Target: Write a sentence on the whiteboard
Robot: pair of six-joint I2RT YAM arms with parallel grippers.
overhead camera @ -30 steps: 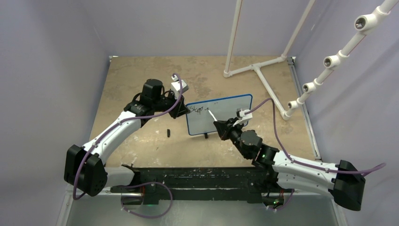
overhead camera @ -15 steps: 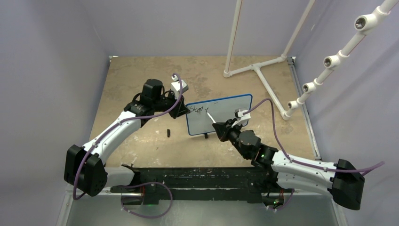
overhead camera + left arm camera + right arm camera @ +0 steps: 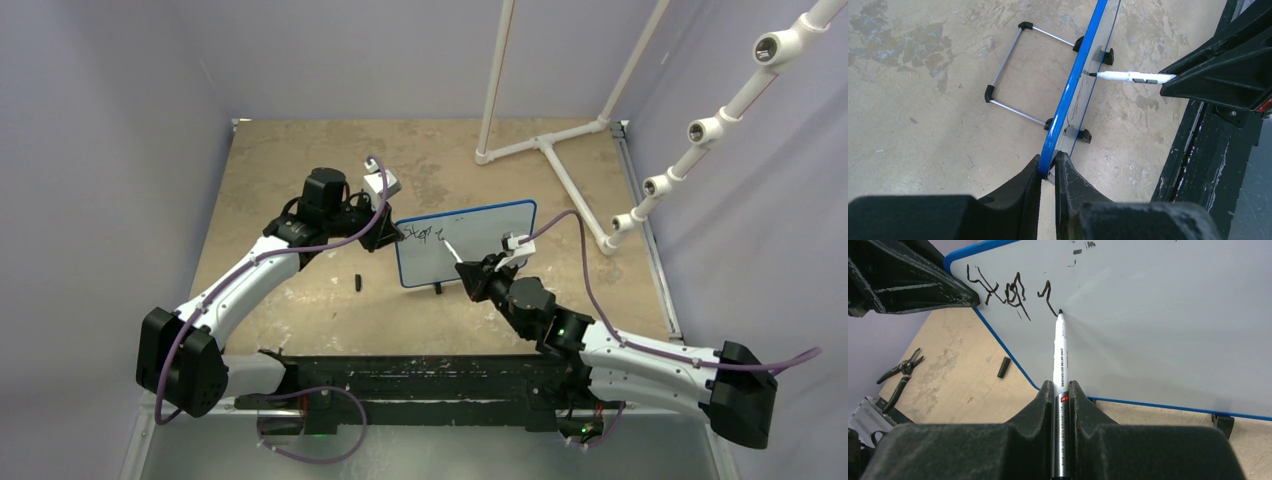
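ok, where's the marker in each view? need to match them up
Top external: the marker is a short white stick near centre, over the whiteboard.
Left wrist: marker upper right, lying level, tip at the board's face.
Right wrist: marker at centre, running up from the bottom, tip on the board.
Shared landmark: the board's blue rim.

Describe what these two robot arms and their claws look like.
The left arm and right arm have white tubular links, chunky black joints and a purple cable trailing along each. The left gripper and right gripper are matte black, with two wedge-shaped fingers each.
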